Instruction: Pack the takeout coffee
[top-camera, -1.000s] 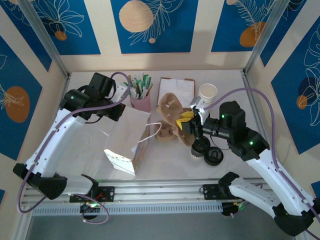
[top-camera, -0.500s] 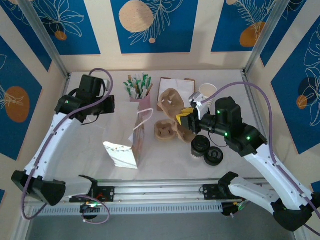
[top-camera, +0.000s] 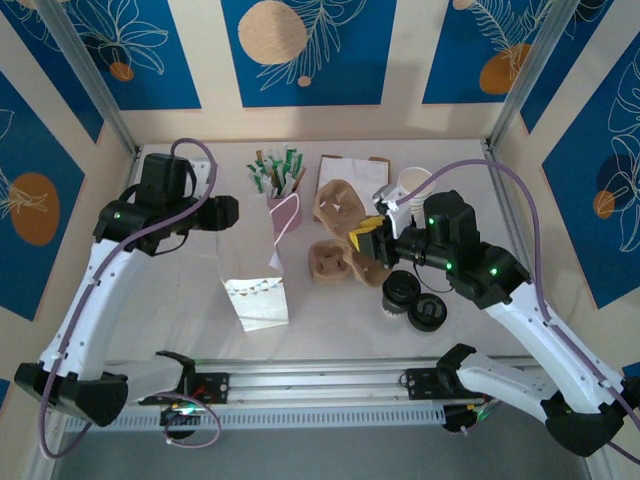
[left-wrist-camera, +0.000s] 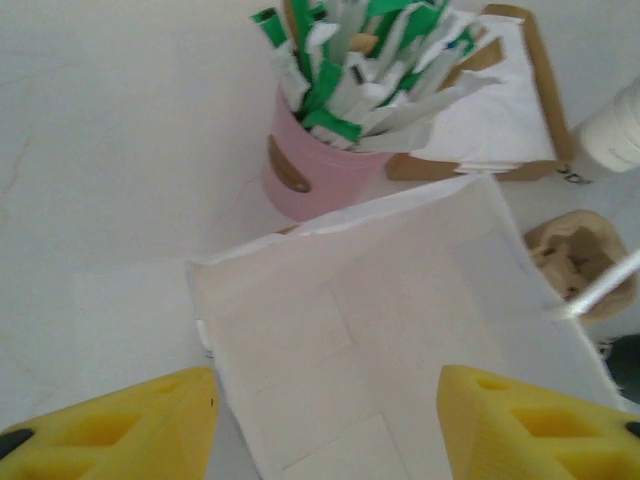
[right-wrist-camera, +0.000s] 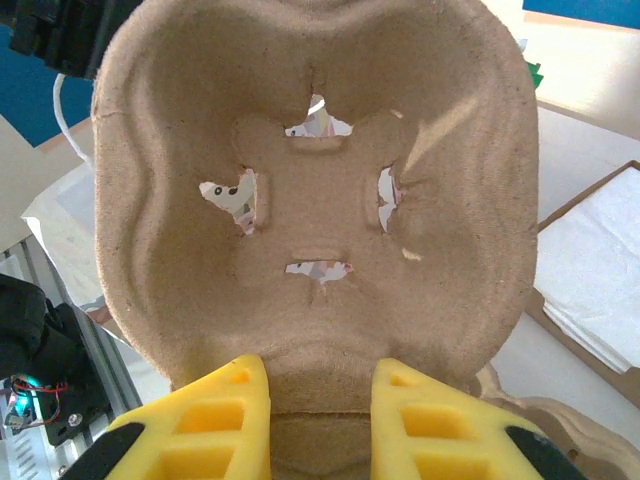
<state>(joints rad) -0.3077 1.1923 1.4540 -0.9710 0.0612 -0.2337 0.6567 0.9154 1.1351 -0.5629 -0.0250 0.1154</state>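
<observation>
Coffee (top-camera: 402, 293) is sitting just beside the carrier (right-wrist-camera: 310, 180), likely light, crushable and spill-prone; gripping gently around its paper wall seems safest. Right gripper (right-wrist-camera: 315, 385) jaws are pinching the carrier; left gripper (left-wrist-camera: 325, 385) jaws are standing spread.

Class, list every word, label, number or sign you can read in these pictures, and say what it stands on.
No text is readable anywhere.
Green-and-white packets in the pink cup: print too blurred to read.
White paper bag: small marks along its lower edge, too small to read.
</observation>
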